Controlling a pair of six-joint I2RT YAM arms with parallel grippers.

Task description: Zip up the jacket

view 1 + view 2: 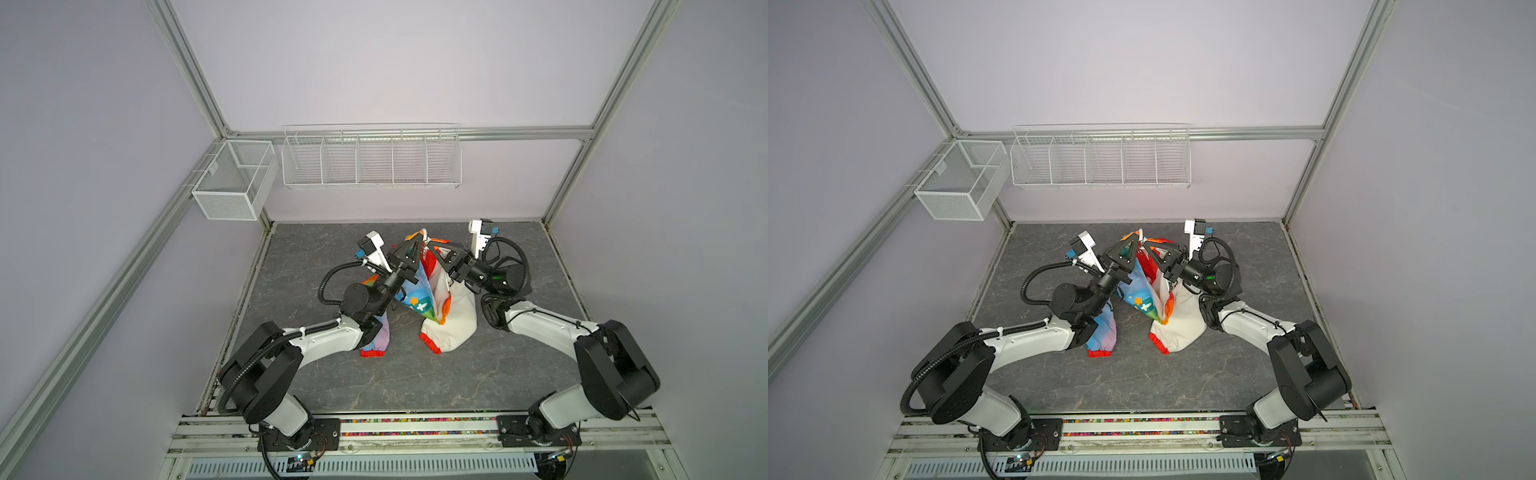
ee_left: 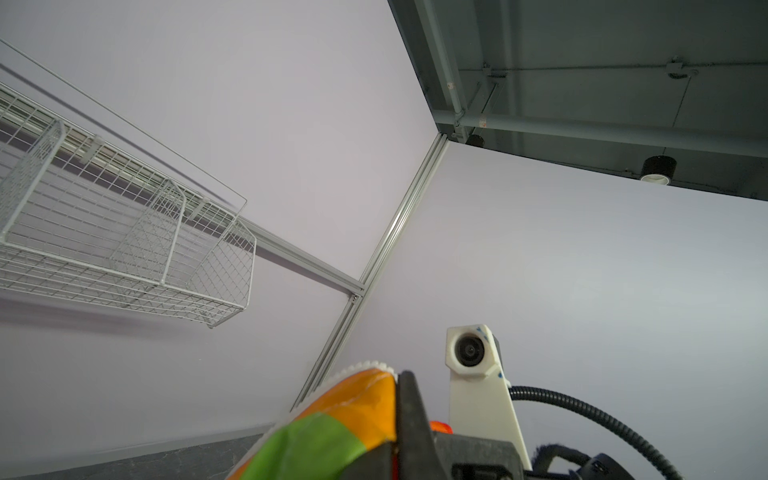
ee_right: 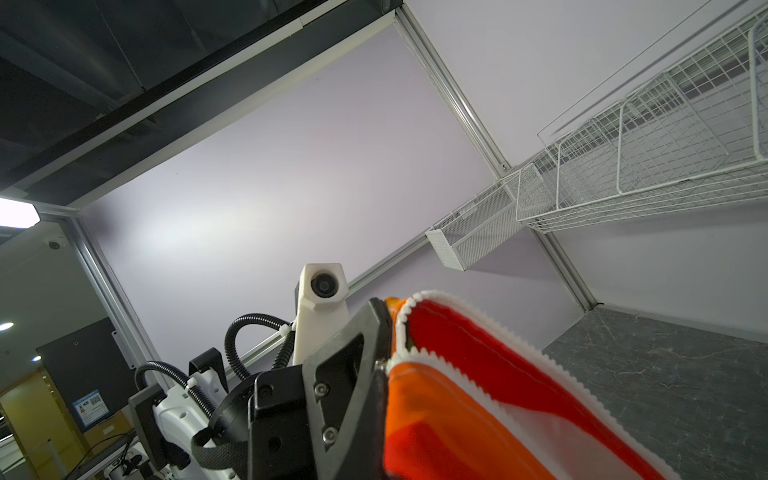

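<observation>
Ops: status on both pincers?

Rig: left pincer (image 1: 417,243) pressed together on the rainbow front edge of the jacket (image 1: 451,326). Right pincer (image 1: 430,248) pressed together on the other front edge. Tips almost touching, high over the middle of the counter (image 1: 415,386).

Ops: why so close?

Rig: my read is that each holds one side of the zipper (image 3: 457,305) so the tapes line up. Right wrist view shows two toothed tapes converging to one spot beside a black finger, one along red cloth, one along orange. Teeth aren't meshed past that spot, so the front hangs open.

Ops: slider?

Rig: cannot tell. Too small in both top views, not visible in the wrist views.

Ops: rest of the garment?

Rig: hangs from the two pinch points like a tent. I think the lift lets its weight pull the tapes straight. Sleeves trail down and the red cuffs (image 1: 372,353) rest on the counter, one near each arm. White half is toward the right arm, rainbow half toward the left.

Ops: progress?

Rig: early, in my judgement. The ends need mating before any pull. Risk: thin cloth slips or twists and the tapes misalign.

Ops: clutter?

Rig: wire basket (image 1: 370,158) on the back wall, well apart. No factor.
</observation>
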